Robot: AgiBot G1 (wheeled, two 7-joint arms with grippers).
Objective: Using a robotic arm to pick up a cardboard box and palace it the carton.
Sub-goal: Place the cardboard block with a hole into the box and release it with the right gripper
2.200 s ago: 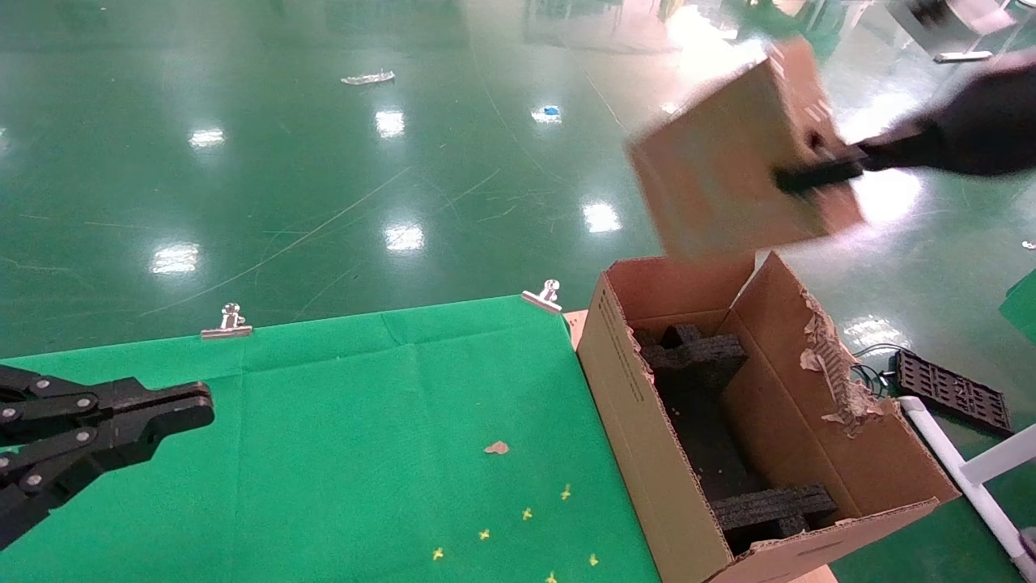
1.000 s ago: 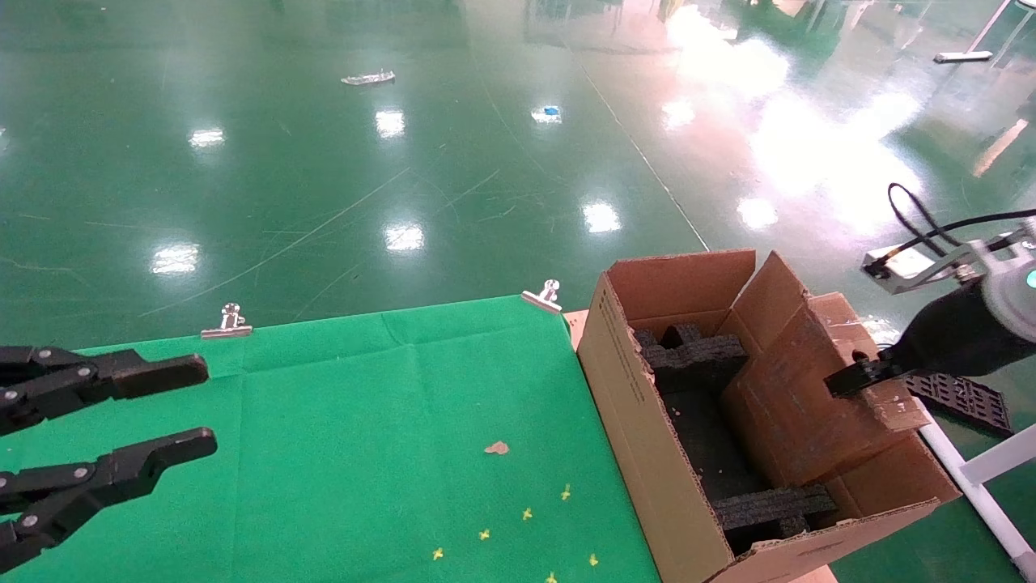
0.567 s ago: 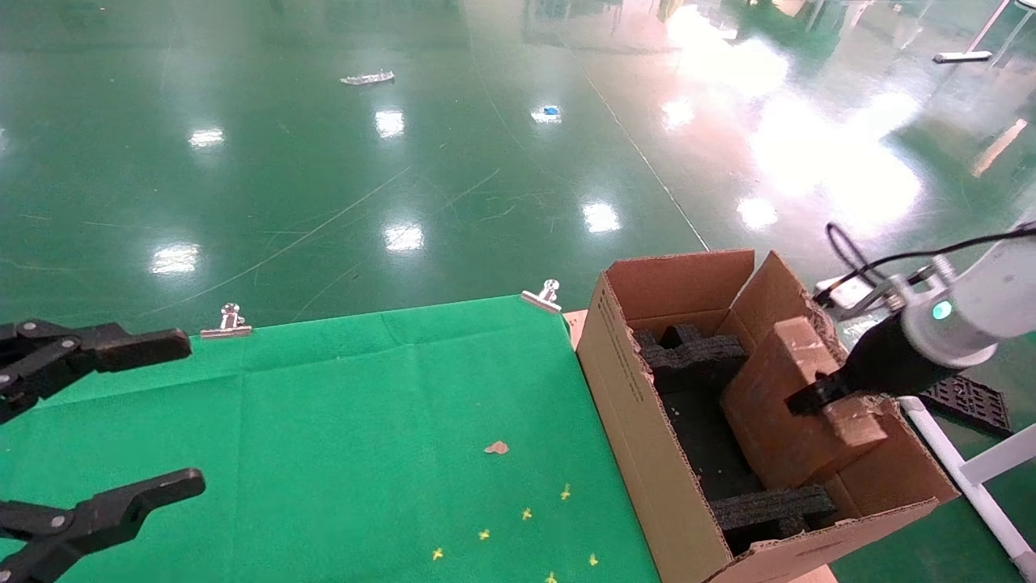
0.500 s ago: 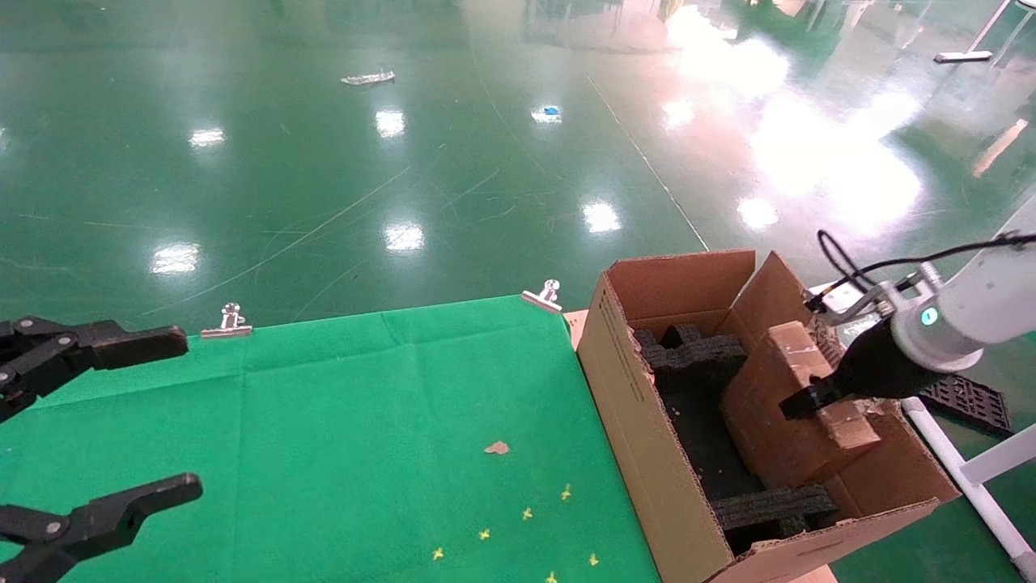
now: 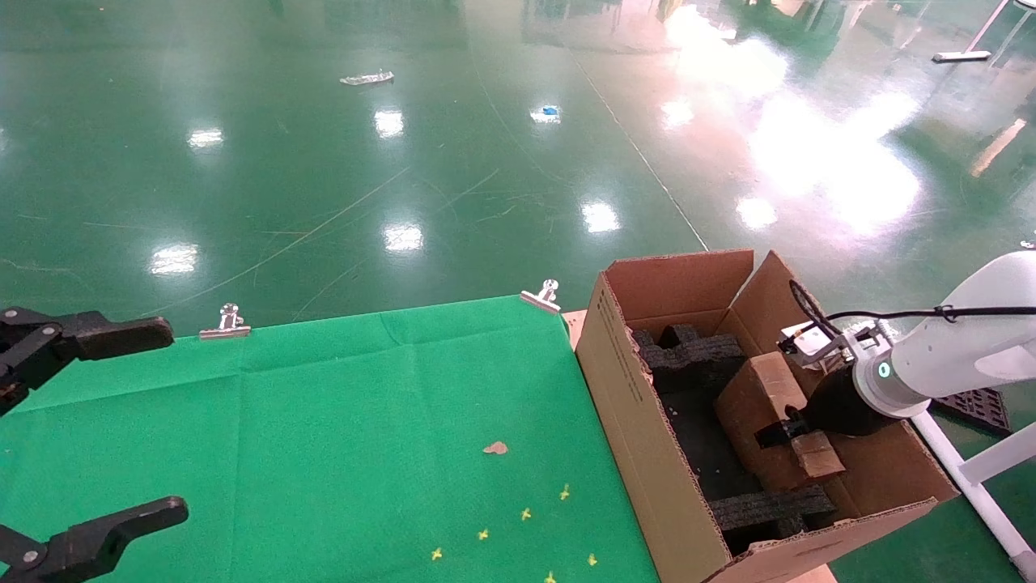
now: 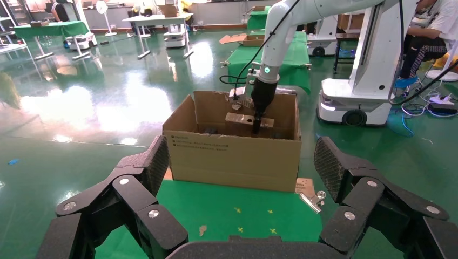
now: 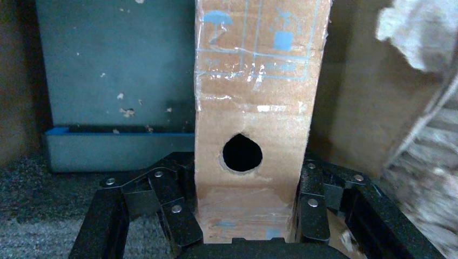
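Note:
My right robotic arm [image 5: 955, 356] reaches down into the carton [image 5: 639, 429], which stands at the table's right edge. Its gripper [image 5: 781, 431] is shut on the cardboard box [image 5: 757, 409], a narrow brown block with a round hole and glossy tape, also in the right wrist view [image 7: 254, 113]. The box sits tilted inside the carton between the black foam pieces [image 5: 696, 356]. The left wrist view shows the arm [image 6: 270, 54] holding the box [image 6: 240, 122] inside the carton [image 6: 232, 156]. My left gripper [image 5: 121, 421] is open and empty over the table's left side.
A green cloth [image 5: 340, 437] covers the table, held by metal clips [image 5: 544, 296] at its far edge. A small cardboard scrap [image 5: 495, 447] and yellow marks lie on it. A black grid piece [image 5: 971, 405] and white frame [image 5: 971, 478] lie right of the carton.
My right arm has lowered the cardboard box from above the carton down into it, between the foam pieces. My left gripper has opened wide.

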